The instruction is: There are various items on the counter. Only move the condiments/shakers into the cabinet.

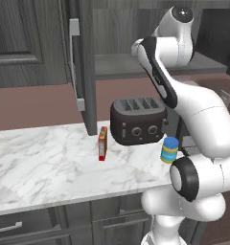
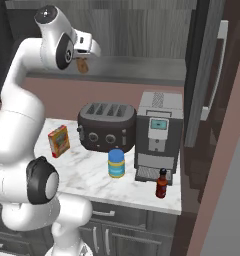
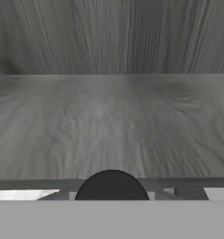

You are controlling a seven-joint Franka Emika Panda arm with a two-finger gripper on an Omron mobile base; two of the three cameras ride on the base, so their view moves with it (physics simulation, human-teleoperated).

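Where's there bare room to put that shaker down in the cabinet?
The whole grey shelf ahead of the shaker lies bare, back to the rear wall. The counter's right end is crowded: toaster, coffee machine, jar, bottle.

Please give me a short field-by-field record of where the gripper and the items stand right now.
gripper: raised at the front edge of the cabinet shelf, shut on the brown shaker
blue-lidded jar: upright on the marble counter, in front of the toaster
dark red bottle: upright near the counter's right end, in front of the coffee machine
red-orange box: upright on the counter, left of the toaster
cabinet door: open
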